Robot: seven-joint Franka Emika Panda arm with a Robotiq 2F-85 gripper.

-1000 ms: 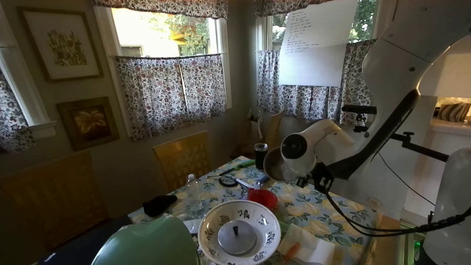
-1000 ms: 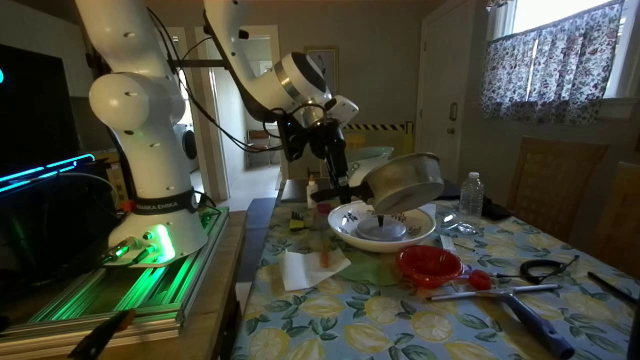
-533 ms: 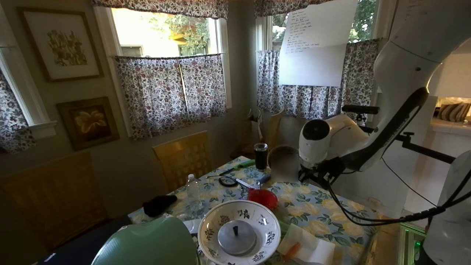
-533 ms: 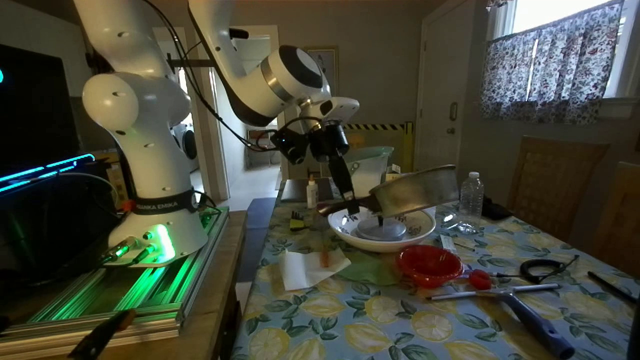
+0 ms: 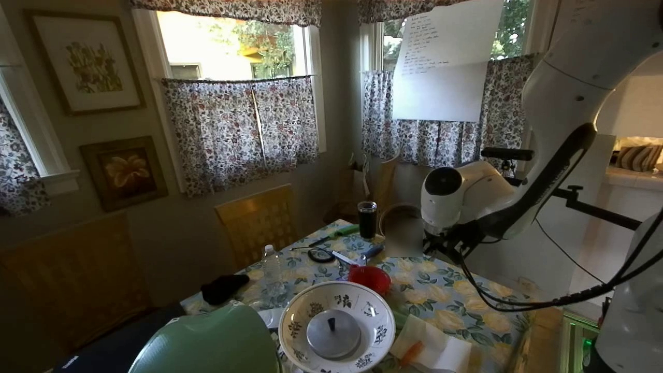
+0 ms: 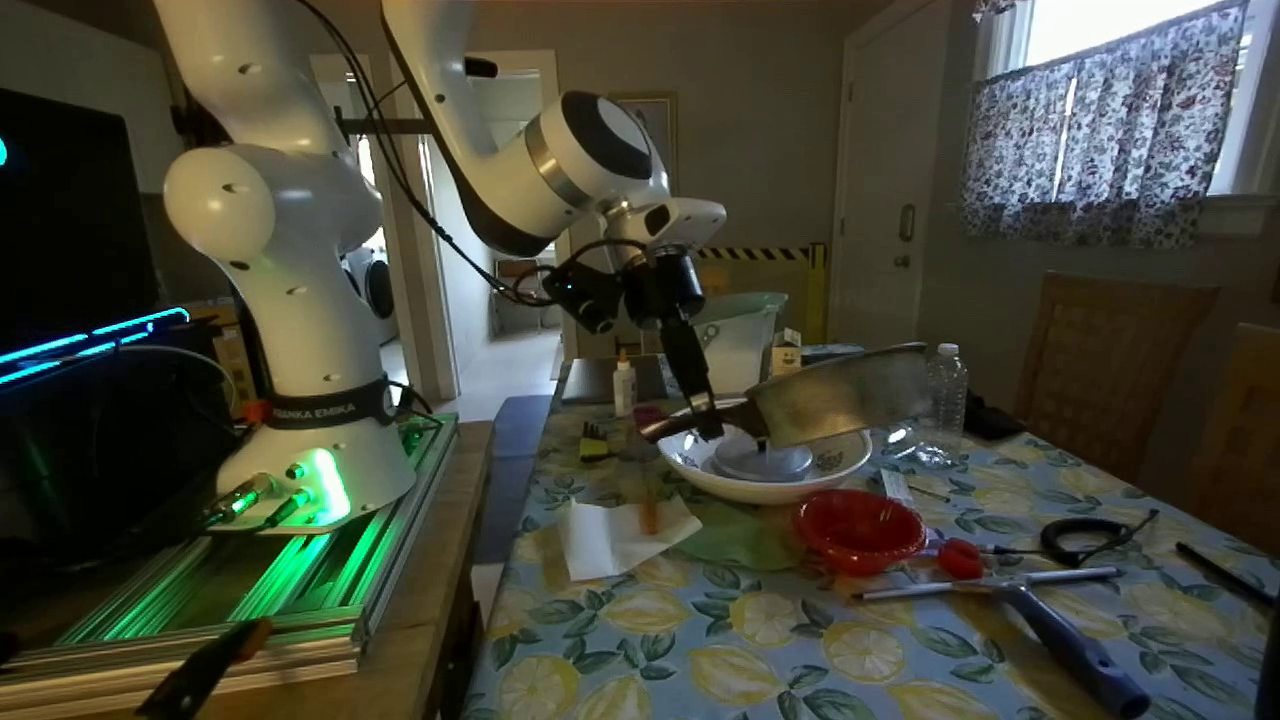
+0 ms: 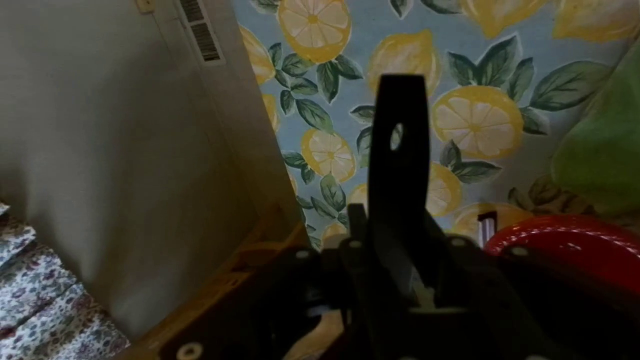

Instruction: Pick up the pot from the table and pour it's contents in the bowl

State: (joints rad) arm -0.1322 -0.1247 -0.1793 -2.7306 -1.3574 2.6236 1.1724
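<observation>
Pot [image 6: 845, 398] is up off the bench [image 6: 760, 650], right of centre in both exterior views. Tool [image 6: 708, 422] is clamped on its handle [image 6: 668, 428]; pot tilted, handle end low. Contents not visible, can't tell fill.

Step, my read: carry. Pick done, pour done, pot on its way back to the table. Bowl [image 5: 293, 311] is bottom centre in an exterior view; pot is well apart from it, farther up and right, past the red cup [image 5: 370, 280].

Next: level the pot, set it down on the table clear of the bowl, then let go. Watch the lid [image 5: 334, 339] lying in the bowl, knob up: could get bumped if we come in low.
</observation>
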